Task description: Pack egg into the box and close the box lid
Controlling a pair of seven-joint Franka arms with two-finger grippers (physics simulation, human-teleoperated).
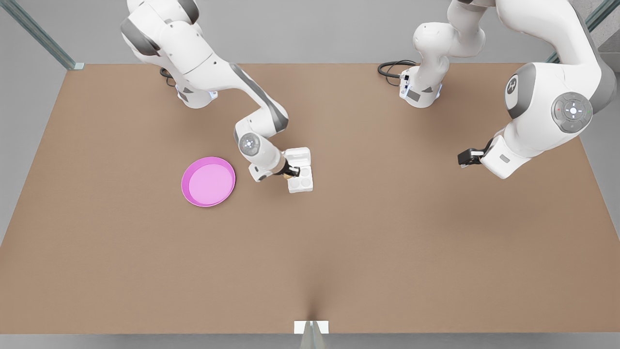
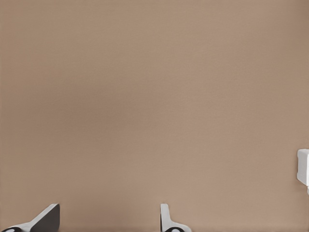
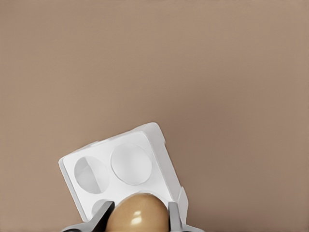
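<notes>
Gripping the egg [image 3: 137, 212] over the box [image 3: 123, 166], right gripper [image 3: 137, 217] jaws clamped.

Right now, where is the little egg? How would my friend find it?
Look near the middle of the brown table, just to the front view's right of the round pink plate. There the right gripper holds the egg over the white box. It is the one tan, shiny oval; everything beside it is white or pink.

The right gripper [image 3: 137, 217] grips the tan egg [image 3: 137, 213] between its fingers, right over the open white box [image 3: 120, 162], seemingly above a near cup, on the brown table [image 3: 217, 72].
</notes>
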